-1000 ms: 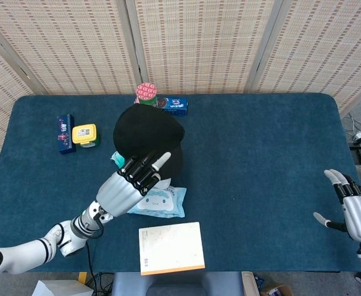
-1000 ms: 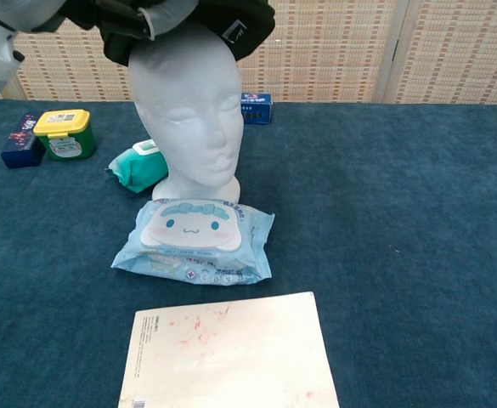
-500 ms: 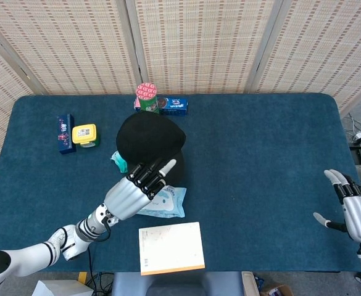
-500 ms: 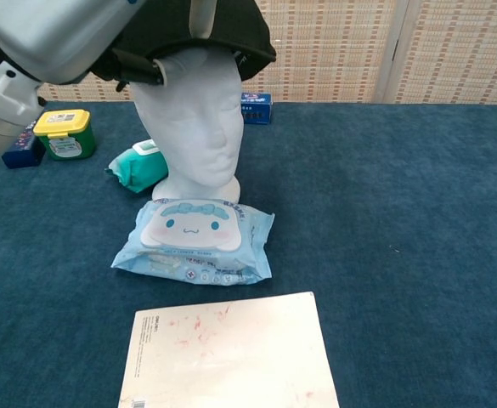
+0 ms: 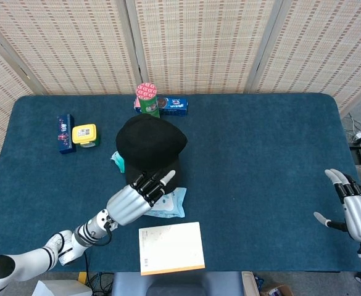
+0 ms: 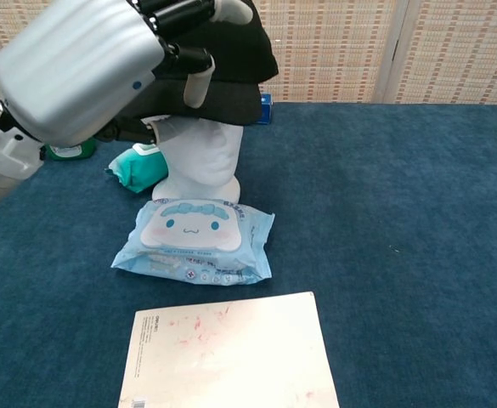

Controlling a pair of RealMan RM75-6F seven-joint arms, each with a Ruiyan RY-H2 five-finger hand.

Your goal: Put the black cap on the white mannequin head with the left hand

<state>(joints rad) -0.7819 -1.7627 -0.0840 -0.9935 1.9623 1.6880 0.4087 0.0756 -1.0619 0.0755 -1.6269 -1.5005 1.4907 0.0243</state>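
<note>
Near the middle of the blue table (image 5: 260, 160), the black cap (image 5: 149, 143) sits on the white mannequin head (image 6: 199, 157), its brim pulled low over the face in the chest view — only the nose, mouth, chin and neck show beneath it. The left hand (image 5: 132, 198) is at the cap's front edge, fingers (image 5: 150, 183) extended onto the brim; whether it grips the brim or only rests on it I cannot tell. The right hand (image 5: 356, 211) hangs well apart at the table's right edge, fingers spread and holding nothing. A pack of wet wipes (image 6: 195, 239) lies just in front of the head's base, a white booklet (image 5: 171, 248) nearer the front edge — and a yellow-lidded jar (image 5: 85, 135) stands off to the left.
</note>
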